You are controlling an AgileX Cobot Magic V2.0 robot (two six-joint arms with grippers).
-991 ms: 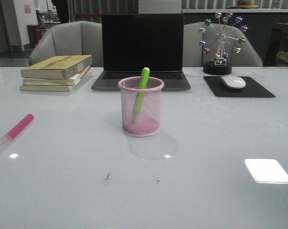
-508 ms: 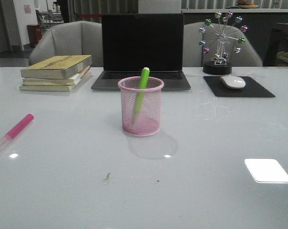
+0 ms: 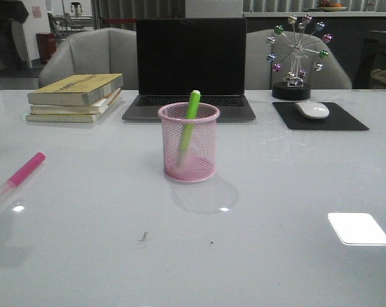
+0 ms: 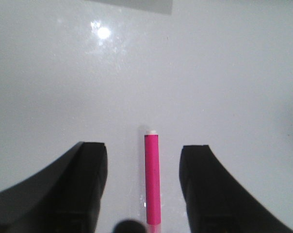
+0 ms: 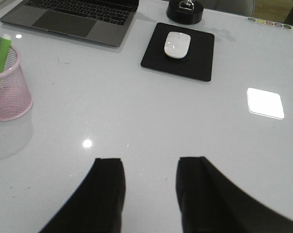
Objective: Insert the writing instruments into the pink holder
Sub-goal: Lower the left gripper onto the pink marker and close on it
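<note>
On the left part of the table, the pink marker lies flat, its clear cap toward the near edge and its pink barrel angled away toward the books. It sits well apart from the pink mesh holder, which stands upright at the table's centre in front of the laptop. The green marker already leans inside the holder, its top end above the rim.

In the left wrist view, the left pincer is part open and empty. The pink marker lies well below its two fingers, roughly in line with the gap, parallel to them and touching neither. The fingers are still well above the table.

Step in hand, by assessment: grasping the pink marker. Recommended practice: descend straight, keep the barrel centred, and close on the opaque pink section rather than the clear cap, which may slip or pull off. The fingers should come low enough to catch the round barrel at its widest, or it may roll away on the glossy surface. A grip near mid-barrel leaves enough length free to tip the marker upright over the holder's rim.

The right pincer hangs open and empty over bare table, near the mouse and its pad, clear of the holder.
</note>
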